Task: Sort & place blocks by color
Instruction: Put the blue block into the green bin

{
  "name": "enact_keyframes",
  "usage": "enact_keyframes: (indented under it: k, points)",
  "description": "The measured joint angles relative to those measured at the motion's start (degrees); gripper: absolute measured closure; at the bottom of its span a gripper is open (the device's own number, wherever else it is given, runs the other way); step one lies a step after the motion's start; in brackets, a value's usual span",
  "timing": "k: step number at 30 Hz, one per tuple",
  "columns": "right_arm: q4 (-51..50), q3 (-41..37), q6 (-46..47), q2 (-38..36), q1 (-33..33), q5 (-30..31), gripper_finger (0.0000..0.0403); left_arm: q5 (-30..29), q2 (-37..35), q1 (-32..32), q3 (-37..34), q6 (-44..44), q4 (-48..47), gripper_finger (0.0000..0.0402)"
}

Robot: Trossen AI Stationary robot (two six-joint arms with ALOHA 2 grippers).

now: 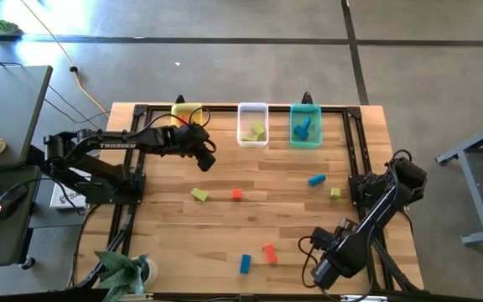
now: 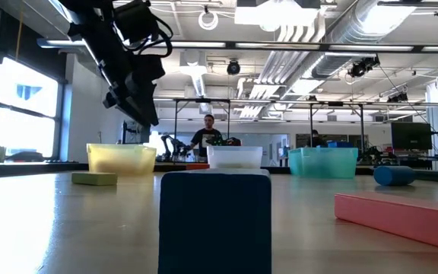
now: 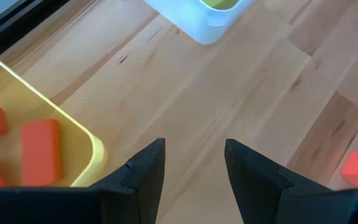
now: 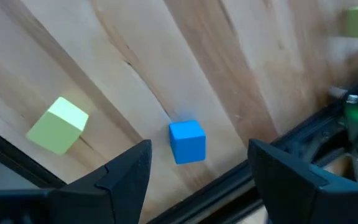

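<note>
High view: red bar (image 1: pixel 269 252) lies flat, tilted off the table edge; both arms' jaws spread

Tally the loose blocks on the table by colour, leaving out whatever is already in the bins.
Red-orange blocks: 2
Yellow-green blocks: 3
Blue blocks: 3
Total: 8
</note>
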Motion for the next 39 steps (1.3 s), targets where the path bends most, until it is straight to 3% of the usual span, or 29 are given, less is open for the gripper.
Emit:
enact_keyframes:
  k: [9, 35, 39]
  points:
    - [7.02, -9.53, -0.19, -2.45, 0.00, -5.60, 0.0149, -0.01, 0.00, -1.30, 0.00, 0.00, -3.41, 0.0245]
    - [25.92, -22.74, 1.75, -2.45, 0.00, -13.57, 0.0149, 0.01, 0.00, -1.72, -0.01, 0.00, -6.00, 0.0245]
    - [27.65, -23.90, 1.94, -2.45, -0.02, -15.48, 0.0170, -0.02, 0.00, -1.72, -0.01, 0.00, -5.96, 0.0245]
